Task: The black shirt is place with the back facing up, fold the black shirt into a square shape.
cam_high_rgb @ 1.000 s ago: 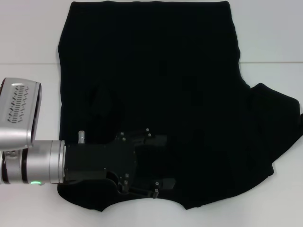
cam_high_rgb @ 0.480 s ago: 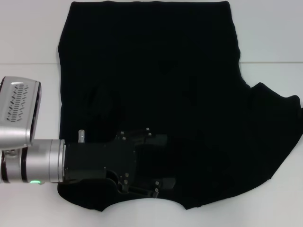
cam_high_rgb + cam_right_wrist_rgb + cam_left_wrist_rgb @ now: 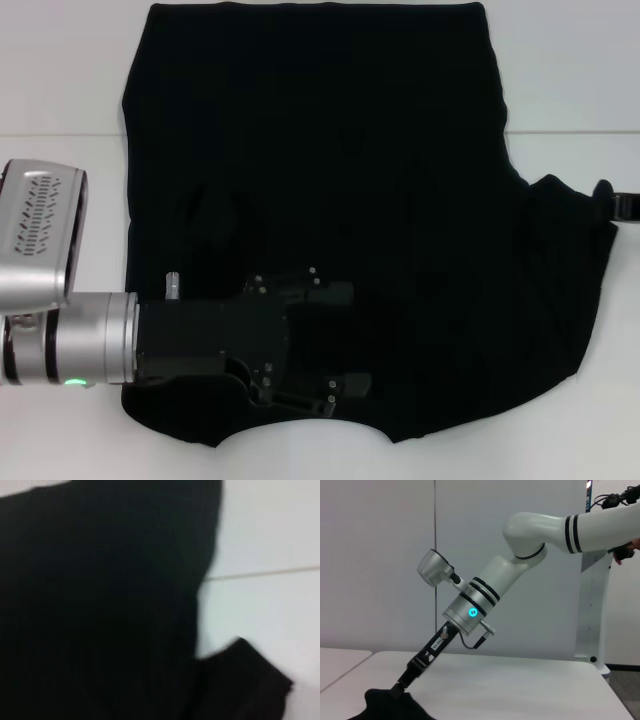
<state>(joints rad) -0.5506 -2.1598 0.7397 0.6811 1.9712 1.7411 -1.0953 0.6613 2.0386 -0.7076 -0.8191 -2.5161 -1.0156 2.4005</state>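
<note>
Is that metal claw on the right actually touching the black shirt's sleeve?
Touching. In the left wrist view the right gripper has its tip buried in a raised bunch of the black shirt.

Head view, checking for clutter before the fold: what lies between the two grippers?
Only the matte-black fabric shirt spans from the left gripper to the right gripper at its sleeve.

White table, black shirt lying on it

You are looking at a white table (image 3: 60,90) that is carrying the black shirt (image 3: 330,180), which is lying spread flat across most of its middle with the curved neckline at the near edge. A thin seam line is running across the tabletop behind the shirt, and bare white surface is showing on both sides; the right sleeve is reaching toward the table's right edge.
</note>
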